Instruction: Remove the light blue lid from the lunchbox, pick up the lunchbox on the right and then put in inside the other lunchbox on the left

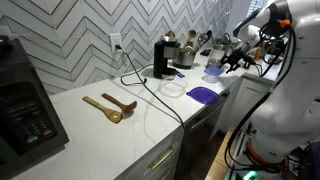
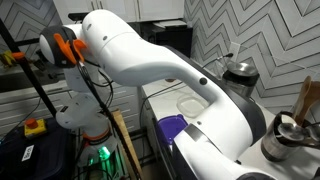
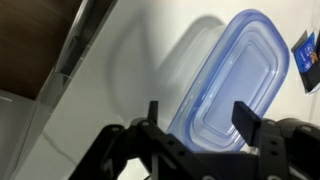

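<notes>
While the gripper point(image 3: 200, 120) was held wide over the white counter point(image 3: 130, 70), the light blue lid point(image 3: 235, 70) was seen lying flat between its spread jaws, its far rim unobstructed; bare counter was left on the left.

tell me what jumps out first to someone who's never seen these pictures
The big white robot arm fills an exterior view almost edge to edge. In the wrist view a pale blue lid lies on a clear container on the white counter, with the gripper over one end of it, jaws apart. In an exterior view, two wooden spoons lie mid-counter and a purple lid sits farther along.
</notes>
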Controlling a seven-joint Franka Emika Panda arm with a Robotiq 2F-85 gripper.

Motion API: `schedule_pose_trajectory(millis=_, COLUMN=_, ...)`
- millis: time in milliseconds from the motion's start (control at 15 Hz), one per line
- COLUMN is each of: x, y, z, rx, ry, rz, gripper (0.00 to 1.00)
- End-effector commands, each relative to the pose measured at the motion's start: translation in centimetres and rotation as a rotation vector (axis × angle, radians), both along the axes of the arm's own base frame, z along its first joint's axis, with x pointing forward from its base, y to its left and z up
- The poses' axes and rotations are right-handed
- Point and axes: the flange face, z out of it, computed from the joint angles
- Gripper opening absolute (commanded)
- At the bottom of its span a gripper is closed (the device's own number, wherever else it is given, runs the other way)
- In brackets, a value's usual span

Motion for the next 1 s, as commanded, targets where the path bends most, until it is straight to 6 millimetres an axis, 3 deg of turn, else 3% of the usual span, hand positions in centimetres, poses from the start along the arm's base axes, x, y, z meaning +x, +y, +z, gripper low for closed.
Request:
schedule_pose_trajectory(millis=0, x=-0.1, y=-0.87, z=0.01, rx=0.002, ry=-0.036, rz=0.008, gripper=0.67)
schedule_pose_trajectory(millis=67, x=-0.09, y=-0.92, z=0.08, rx=0.0, ry=-0.039, rz=0.008, gripper=0.67)
schedule_pose_trajectory(millis=133, x=-0.09, y=-0.96, z=0.14, rx=0.0, ry=-0.042, rz=0.008, gripper=0.59)
schedule_pose_trajectory(millis=267, x=-0.1, y=-1.07, z=0.17, rx=-0.001, ry=-0.045, rz=0.007, gripper=0.57)
schedule_pose_trajectory(millis=333, x=-0.14, y=-1.1, z=0.16, rx=-0.002, ry=-0.047, rz=0.007, gripper=0.5)
schedule_pose_trajectory(millis=400, x=-0.15, y=-1.14, z=0.15, rx=-0.002, ry=-0.047, rz=0.006, gripper=0.5)
schedule_pose_trajectory(millis=667, x=-0.15, y=-1.15, z=0.05, rx=0.001, ry=-0.047, rz=0.005, gripper=0.34)
schedule_pose_trajectory(millis=733, x=-0.13, y=-1.13, z=0.02, rx=0.001, ry=-0.046, rz=0.005, gripper=0.36)
schedule_pose_trajectory(millis=933, x=-0.1, y=-1.13, z=-0.06, rx=0.003, ry=-0.047, rz=0.006, gripper=0.3)
